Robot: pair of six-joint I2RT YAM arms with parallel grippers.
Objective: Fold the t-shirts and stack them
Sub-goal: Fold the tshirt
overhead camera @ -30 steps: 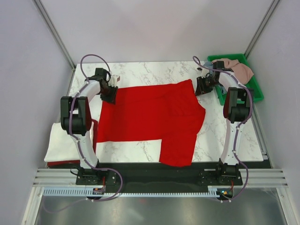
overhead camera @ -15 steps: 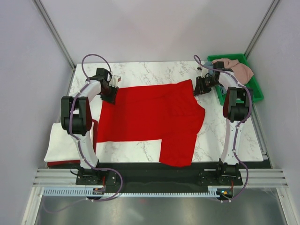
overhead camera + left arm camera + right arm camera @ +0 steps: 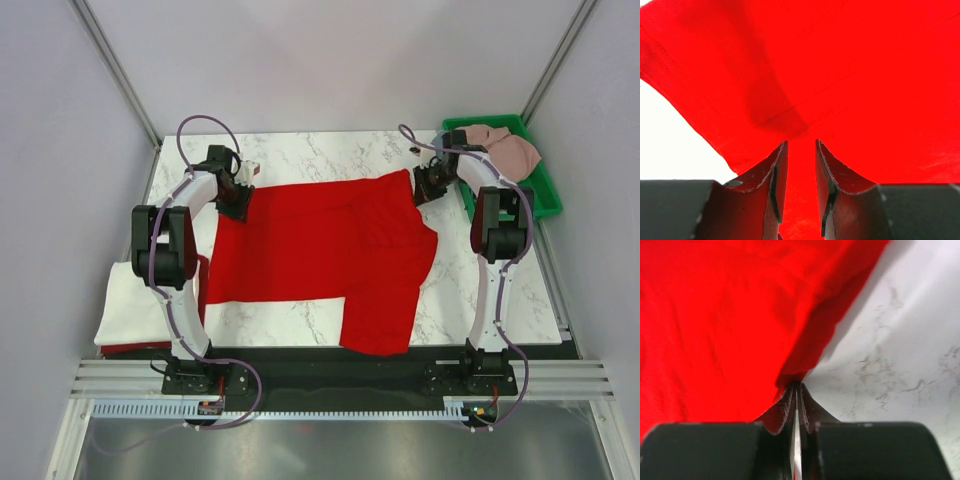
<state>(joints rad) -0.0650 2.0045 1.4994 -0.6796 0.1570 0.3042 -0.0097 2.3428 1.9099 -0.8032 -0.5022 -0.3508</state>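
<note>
right end effector (image 3: pixel 796 386) | moved in, pinched shut | red t-shirt (image 3: pixel 715 325) corner

A red t-shirt (image 3: pixel 850 75) fills nearly the whole view, its cloth smooth at the upper right and darkened by a broad shadowed fold near the middle. A stitched hem (image 3: pixel 675 65) runs along its left edge, and beyond that edge the tabletop (image 3: pixel 670 145) shows as a blown-out white patch. At the bottom the left tool (image 3: pixel 801 145) reaches in, its two dark fingers (image 3: pixel 765 185) standing a little apart with a strip of the red cloth showing between them.
</note>
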